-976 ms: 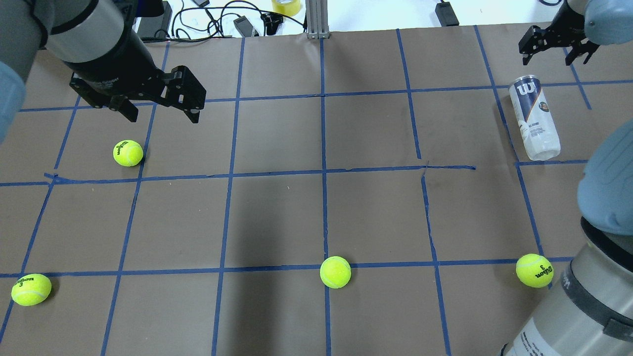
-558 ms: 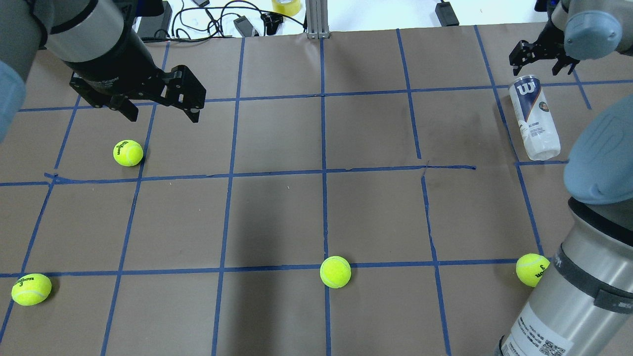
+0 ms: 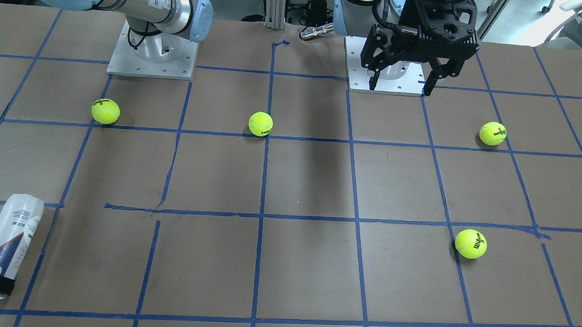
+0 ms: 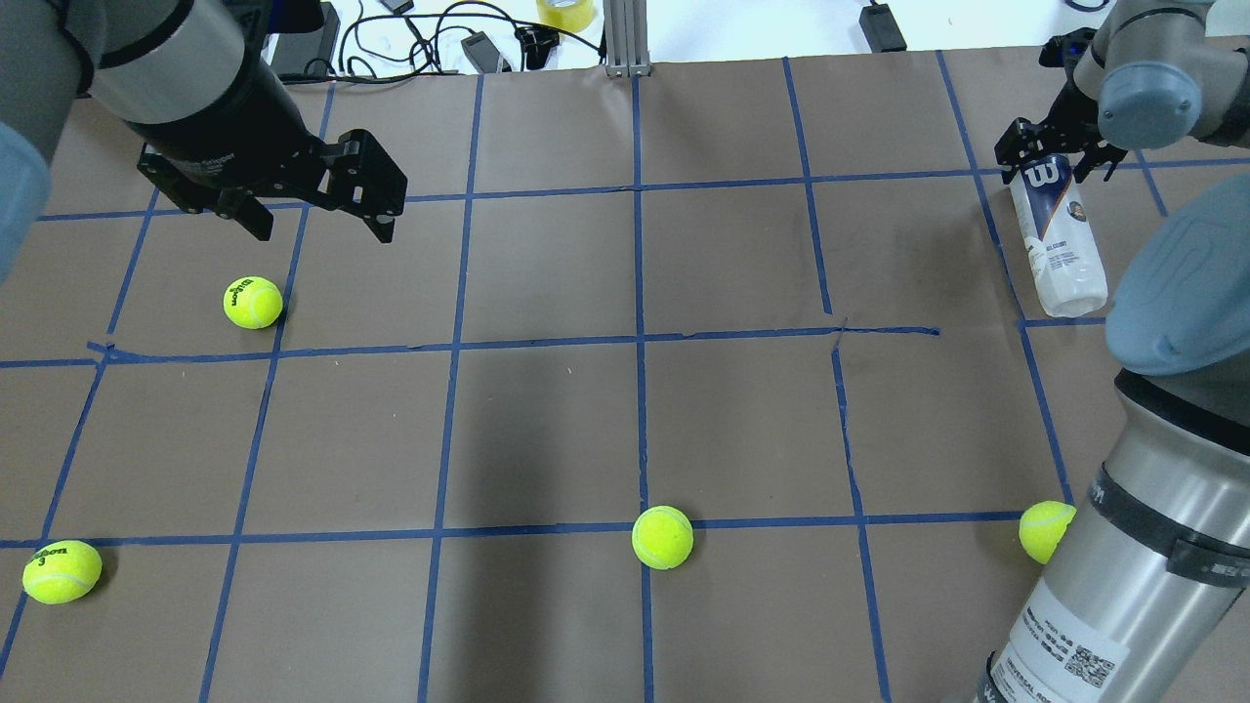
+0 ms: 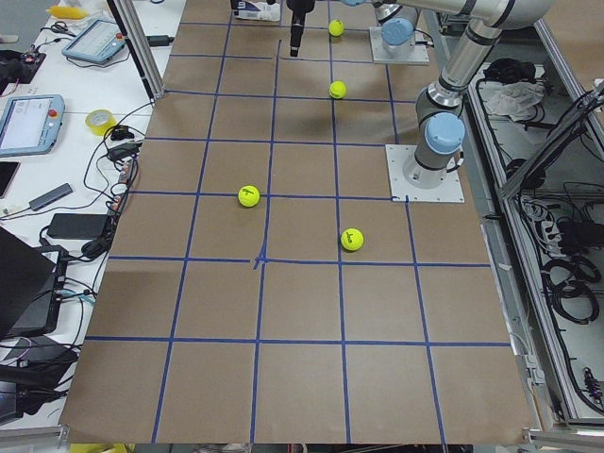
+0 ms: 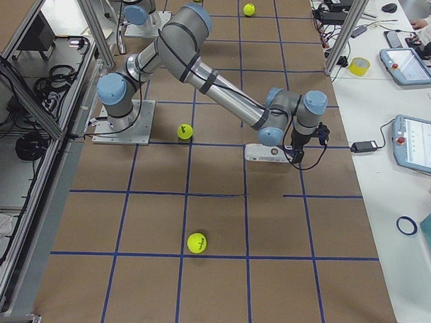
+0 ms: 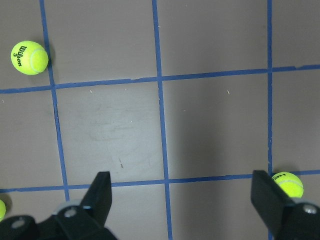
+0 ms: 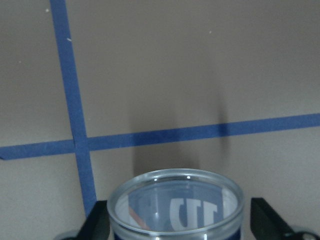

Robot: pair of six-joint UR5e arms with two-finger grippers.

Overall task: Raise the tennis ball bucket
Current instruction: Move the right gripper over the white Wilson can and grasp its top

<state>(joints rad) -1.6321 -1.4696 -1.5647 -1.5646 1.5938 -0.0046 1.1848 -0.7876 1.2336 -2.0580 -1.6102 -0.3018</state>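
Observation:
The tennis ball bucket (image 4: 1060,244) is a clear can with a navy and white "W" label. It lies on its side at the table's far right and also shows in the front view (image 3: 5,239). My right gripper (image 4: 1045,161) is open and straddles the can's far end. In the right wrist view the can's open rim (image 8: 175,200) sits between the two fingers (image 8: 97,222) with small gaps on each side. My left gripper (image 4: 317,220) is open and empty, held above the table at the far left.
Several yellow-green tennis balls lie on the brown taped table: one (image 4: 253,302) just below the left gripper, one (image 4: 62,571) at the near left, one (image 4: 662,537) near the middle and one (image 4: 1043,530) partly behind my right arm. Cables and tape lie beyond the far edge.
My right gripper has moved down and toward the can, from beyond its far end to straddling that end. The right arm's elbow has shifted. The left arm has not moved.

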